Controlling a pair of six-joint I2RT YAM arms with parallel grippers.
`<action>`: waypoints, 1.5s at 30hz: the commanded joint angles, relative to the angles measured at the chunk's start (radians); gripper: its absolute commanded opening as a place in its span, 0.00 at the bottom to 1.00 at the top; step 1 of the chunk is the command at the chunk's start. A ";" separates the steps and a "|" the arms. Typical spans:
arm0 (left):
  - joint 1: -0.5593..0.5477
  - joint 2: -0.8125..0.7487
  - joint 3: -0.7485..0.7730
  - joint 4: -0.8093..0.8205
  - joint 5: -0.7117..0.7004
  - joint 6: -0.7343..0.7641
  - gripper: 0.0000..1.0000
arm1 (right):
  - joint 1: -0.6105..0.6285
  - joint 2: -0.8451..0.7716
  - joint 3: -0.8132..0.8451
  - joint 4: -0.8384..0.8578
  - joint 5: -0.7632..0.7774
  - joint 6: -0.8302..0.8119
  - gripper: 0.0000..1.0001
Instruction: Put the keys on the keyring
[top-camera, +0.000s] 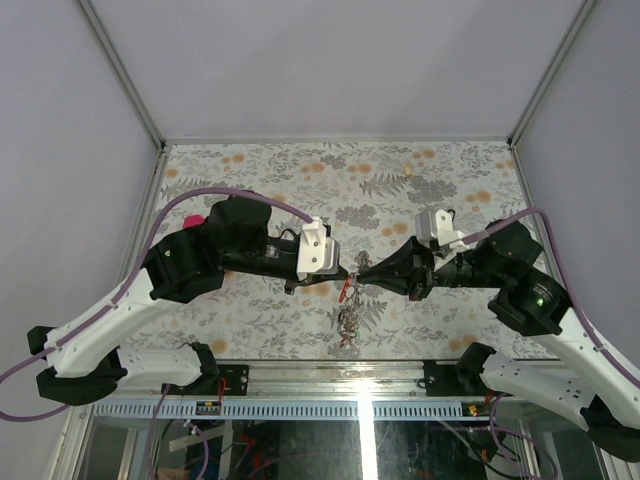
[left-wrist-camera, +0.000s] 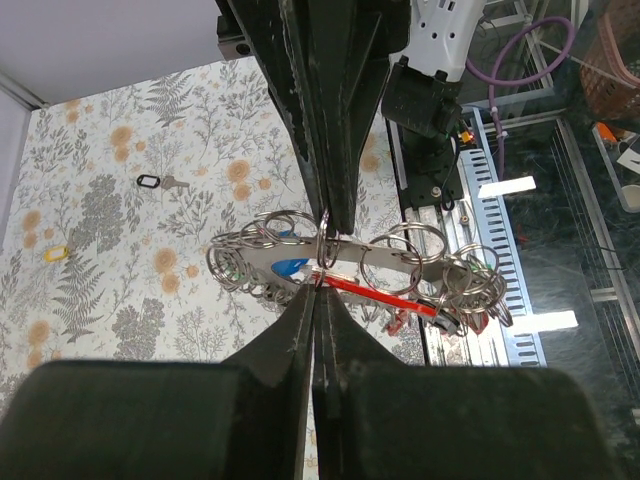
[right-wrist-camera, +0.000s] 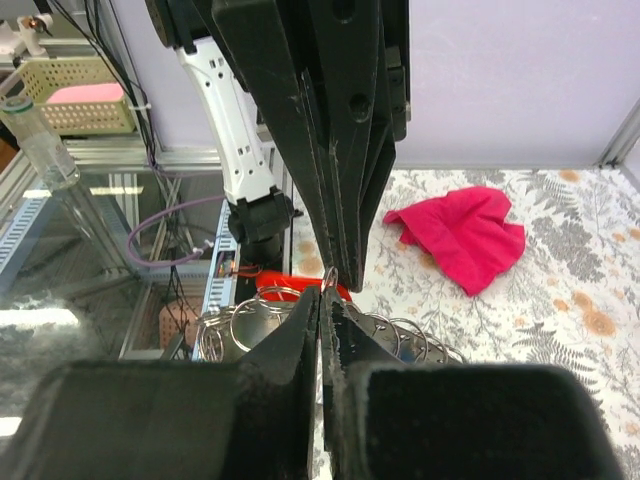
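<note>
The keyring (top-camera: 346, 312) hangs in the air at the table's near middle, fringed with small split rings and keys. In the left wrist view the keyring (left-wrist-camera: 345, 256) lies across the frame, with a red tag (left-wrist-camera: 372, 293) and a blue tag (left-wrist-camera: 290, 266) on it. My left gripper (left-wrist-camera: 318, 284) is shut on it from the left, and my right gripper (left-wrist-camera: 325, 222) is shut at the same spot from the right. The two grippers meet tip to tip: left gripper (top-camera: 348, 272), right gripper (top-camera: 361, 272). From the right wrist, the right gripper (right-wrist-camera: 325, 292) is shut just under a small ring (right-wrist-camera: 330, 275).
A magenta cloth (right-wrist-camera: 462, 235) lies on the flowered table, half hidden behind the left arm from above (top-camera: 193, 219). Loose on the table are a key with a black tag (left-wrist-camera: 150, 182) and a yellow tag (left-wrist-camera: 55, 254). The metal rail (top-camera: 330, 375) runs along the near edge.
</note>
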 joint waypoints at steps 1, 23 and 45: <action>-0.006 -0.021 -0.017 0.053 -0.012 -0.011 0.00 | 0.005 -0.049 -0.032 0.251 -0.008 0.076 0.00; -0.006 -0.064 -0.102 0.261 -0.004 -0.118 0.00 | 0.005 -0.116 -0.344 0.841 0.260 0.297 0.00; -0.006 -0.185 -0.249 0.571 -0.183 -0.277 0.33 | 0.005 -0.144 -0.256 0.677 0.209 0.202 0.00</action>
